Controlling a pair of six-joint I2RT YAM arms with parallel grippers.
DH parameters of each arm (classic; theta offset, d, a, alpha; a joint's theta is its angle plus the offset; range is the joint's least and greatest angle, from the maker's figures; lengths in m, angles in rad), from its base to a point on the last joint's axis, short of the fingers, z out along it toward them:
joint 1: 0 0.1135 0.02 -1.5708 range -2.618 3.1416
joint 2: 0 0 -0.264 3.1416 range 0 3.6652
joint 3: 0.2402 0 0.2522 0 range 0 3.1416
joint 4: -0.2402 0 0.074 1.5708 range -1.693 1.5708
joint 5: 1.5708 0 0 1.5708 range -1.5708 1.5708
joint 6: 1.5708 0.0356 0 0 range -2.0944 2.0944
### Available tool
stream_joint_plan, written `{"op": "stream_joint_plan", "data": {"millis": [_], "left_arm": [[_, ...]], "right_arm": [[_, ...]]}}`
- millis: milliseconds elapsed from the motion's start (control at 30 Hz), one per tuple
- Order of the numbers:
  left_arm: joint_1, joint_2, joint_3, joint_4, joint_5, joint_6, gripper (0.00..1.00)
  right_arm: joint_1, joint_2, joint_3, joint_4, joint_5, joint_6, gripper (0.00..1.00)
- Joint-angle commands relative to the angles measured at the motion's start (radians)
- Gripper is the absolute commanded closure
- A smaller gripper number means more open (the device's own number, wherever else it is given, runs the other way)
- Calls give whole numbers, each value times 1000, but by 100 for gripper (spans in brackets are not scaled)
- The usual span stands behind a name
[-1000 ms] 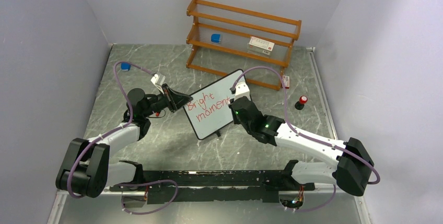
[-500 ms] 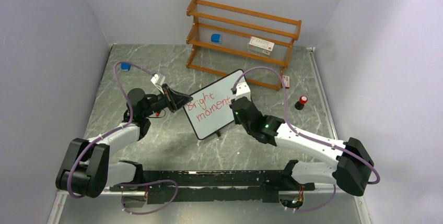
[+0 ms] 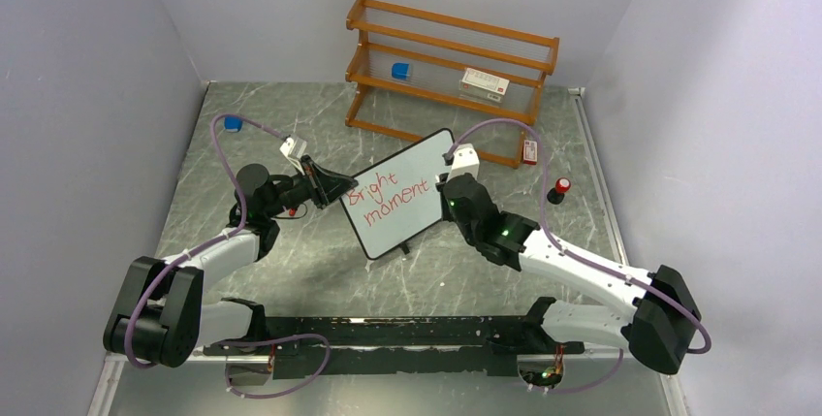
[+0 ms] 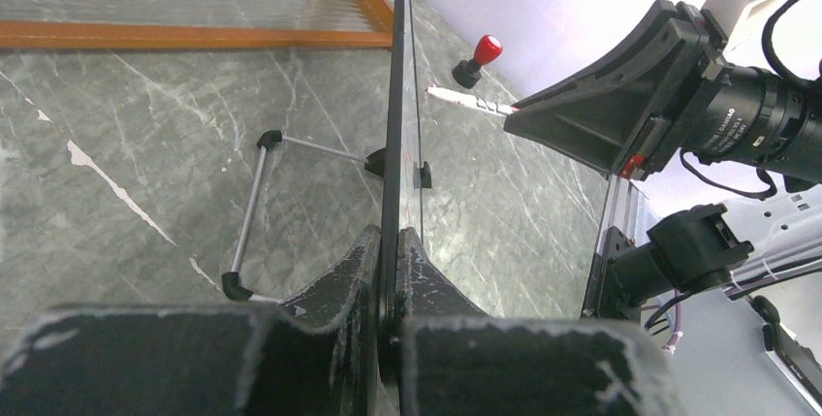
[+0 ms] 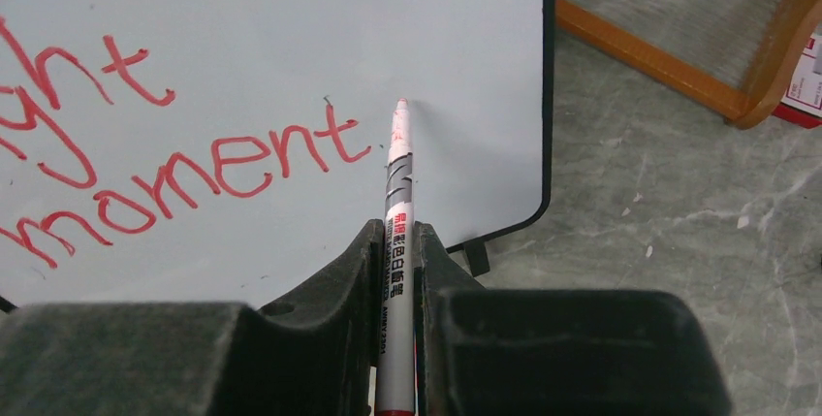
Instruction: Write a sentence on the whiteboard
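The whiteboard [image 3: 412,172] stands tilted on its black feet mid-table, with "Bright moment" in red on it. My left gripper [image 3: 341,186] is shut on its left edge; the left wrist view shows the board edge-on [image 4: 396,96] between the jaws. My right gripper [image 3: 449,183] is shut on a white marker [image 5: 398,193] with red print. The marker tip [image 5: 400,106] is at the board face [image 5: 271,38], just right of the final "t" of "moment". The marker also shows in the left wrist view [image 4: 475,102].
A wooden shelf [image 3: 451,72] stands behind the board, holding a blue item [image 3: 400,71] and a white-red box [image 3: 484,83]. A stamp with a red knob stands on the table at right. A blue cap [image 3: 233,124] lies far left. A small red-white box [image 3: 529,151] leans by the shelf.
My right arm has shifted to the right and slightly back, carrying the marker past the end of "moment". The left arm and the board have not moved.
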Motion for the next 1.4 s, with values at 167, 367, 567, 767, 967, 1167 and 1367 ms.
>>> {"op": "stream_joint_plan", "data": {"millis": [167,367,567,767,967,1167,1367], "left_arm": [[-9,7,18,-28,13,41,95],[-9,9,17,-26,14,40,95],[-9,8,16,-24,17,40,95],[-8,7,17,-26,14,40,95],[-9,6,17,-26,14,38,95],[-9,5,17,-26,14,38,95],[-9,6,18,-29,11,40,95]], "right_arm": [[-33,13,-8,59,-43,-7,100],[-35,29,-3,48,-59,-6,100],[-36,50,2,45,-60,-7,100],[-38,41,3,63,-72,-12,100],[-37,20,3,74,-103,-17,100],[-37,18,1,68,-123,-19,100],[-37,22,1,34,-127,-10,100]]}}
